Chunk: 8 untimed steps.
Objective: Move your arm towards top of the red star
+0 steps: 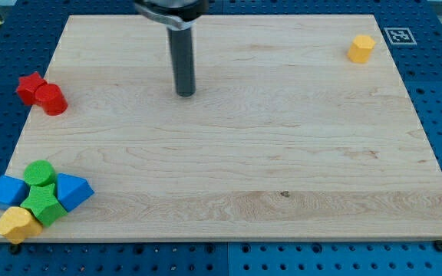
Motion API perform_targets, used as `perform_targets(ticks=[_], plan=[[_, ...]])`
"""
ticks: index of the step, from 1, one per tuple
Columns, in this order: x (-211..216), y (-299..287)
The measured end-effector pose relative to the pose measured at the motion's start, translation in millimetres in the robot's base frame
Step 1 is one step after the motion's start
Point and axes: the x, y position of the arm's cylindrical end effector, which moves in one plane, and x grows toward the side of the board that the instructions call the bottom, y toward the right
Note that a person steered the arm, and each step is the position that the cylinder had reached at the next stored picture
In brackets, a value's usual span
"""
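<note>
The red star (pixel 29 86) lies at the left edge of the wooden board (pixel 236 153), partly off it. A red cylinder (pixel 51 100) touches its lower right side. My tip (pixel 186 93) rests on the board in the upper middle, well to the right of the red star and about level with it. The dark rod rises from the tip to the view's top.
A yellow hexagonal block (pixel 361 47) sits near the top right corner. At the bottom left corner a cluster holds a green cylinder (pixel 40 173), a green star-like block (pixel 43 204), two blue blocks (pixel 8 190) (pixel 73 190) and a yellow block (pixel 18 223).
</note>
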Motion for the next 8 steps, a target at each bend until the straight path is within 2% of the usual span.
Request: perform_targets(ticks=[1,4,6,8], plan=[[-1,-42],[-52,-156],[-55,-227],[4,-227]])
